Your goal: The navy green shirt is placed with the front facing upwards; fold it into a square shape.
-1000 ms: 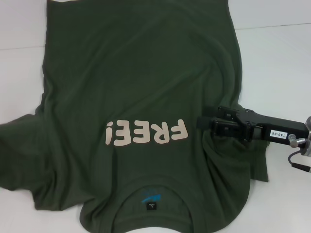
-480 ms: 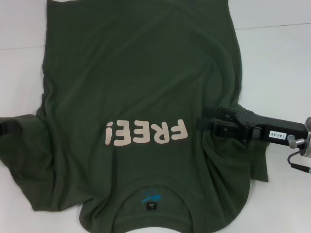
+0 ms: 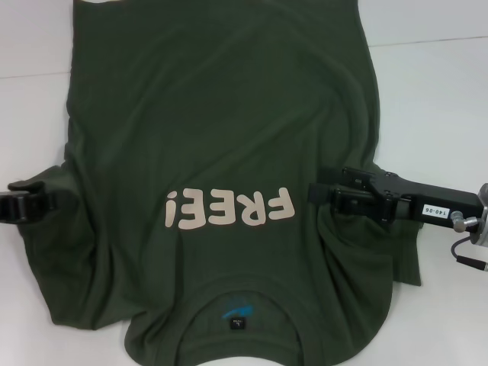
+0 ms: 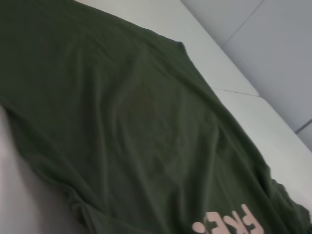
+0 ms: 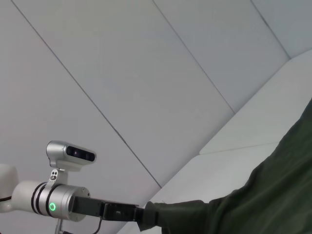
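The navy green shirt (image 3: 221,122) lies front up on the white table (image 3: 435,99), its pale "FREE" lettering (image 3: 229,207) in the middle and its collar (image 3: 238,313) nearest me. At the left edge my left gripper (image 3: 34,204) is shut on the bunched left sleeve; the right wrist view shows it (image 5: 139,214) pinching that fabric. My right gripper (image 3: 320,195) sits over the right sleeve, which is folded in onto the body, and is open. The left wrist view shows shirt cloth (image 4: 122,122), some of the pale lettering and the white table.
White table surface borders the shirt on the left and right. A seam in the table (image 3: 427,40) runs across at the far right. The shirt's hem reaches the far edge of the head view. Grey wall panels (image 5: 122,73) stand behind.
My left gripper has come into view at the left edge and moved rightward, pulling the left sleeve inward so it bunches. The right gripper has stayed in place.
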Available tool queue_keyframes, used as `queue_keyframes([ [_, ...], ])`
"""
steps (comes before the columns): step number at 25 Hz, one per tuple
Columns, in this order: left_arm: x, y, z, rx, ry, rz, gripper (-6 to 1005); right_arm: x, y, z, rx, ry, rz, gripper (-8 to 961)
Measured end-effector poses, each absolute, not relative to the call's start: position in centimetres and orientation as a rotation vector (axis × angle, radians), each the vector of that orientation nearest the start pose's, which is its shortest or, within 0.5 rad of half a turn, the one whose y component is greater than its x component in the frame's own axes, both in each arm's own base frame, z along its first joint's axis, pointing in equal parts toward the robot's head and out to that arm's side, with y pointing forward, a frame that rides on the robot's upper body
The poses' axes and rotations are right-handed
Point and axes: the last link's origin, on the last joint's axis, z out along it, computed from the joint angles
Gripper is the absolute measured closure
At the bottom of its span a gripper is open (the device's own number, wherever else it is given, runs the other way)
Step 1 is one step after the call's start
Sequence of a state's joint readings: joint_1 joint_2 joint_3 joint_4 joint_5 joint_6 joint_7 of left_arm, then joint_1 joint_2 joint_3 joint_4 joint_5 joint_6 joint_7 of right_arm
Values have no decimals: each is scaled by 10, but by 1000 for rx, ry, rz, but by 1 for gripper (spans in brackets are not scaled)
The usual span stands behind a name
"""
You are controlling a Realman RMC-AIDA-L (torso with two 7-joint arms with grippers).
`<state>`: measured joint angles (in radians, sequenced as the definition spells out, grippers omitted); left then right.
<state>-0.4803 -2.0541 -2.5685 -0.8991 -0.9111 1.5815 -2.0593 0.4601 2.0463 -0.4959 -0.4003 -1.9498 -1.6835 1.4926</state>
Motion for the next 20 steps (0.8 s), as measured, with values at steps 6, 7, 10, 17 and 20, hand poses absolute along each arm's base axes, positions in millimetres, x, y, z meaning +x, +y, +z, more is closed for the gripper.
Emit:
queue_keyframes([
  [6, -286, 331, 40, -2440, -1412, -538, 929, 289, 288, -3, -2515, 1132, 1114, 41],
  [7, -285, 331, 38, -2444, -1412, -539, 928, 289, 288, -3, -2515, 1132, 1114, 41],
  [10, -283, 333, 35, -2447, -1406, -538, 925, 289, 288, -3, -2515, 1133, 1114, 41],
  [17, -285, 335, 36, -2426, -1403, -535, 917, 289, 288, -3, -2517, 1134, 1112, 42],
  [20, -285, 335, 35, -2429, -1402, -532, 914, 289, 288, -3, -2516, 1135, 1113, 42],
])
